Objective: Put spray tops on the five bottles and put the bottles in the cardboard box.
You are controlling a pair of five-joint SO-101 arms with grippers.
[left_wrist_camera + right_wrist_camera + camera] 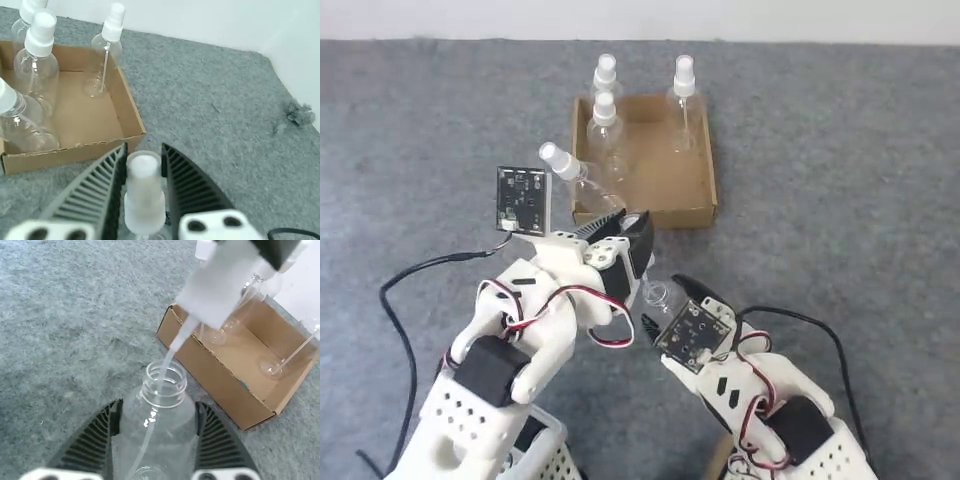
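Step in hand: capping the fifth bottle. The right hand [157, 408] grips the open bottle [159, 432] by its body, neck up, just in front of the box [695, 186]. The left hand [144, 148] clamps the spray top [144, 187] above that neck, and the tube [169, 357] enters the opening. Four capped bottles [684, 85] stand at the box, one tilted. The next move probably calls for lowering the top straight, keeping the tube centred, then seating it on the neck.
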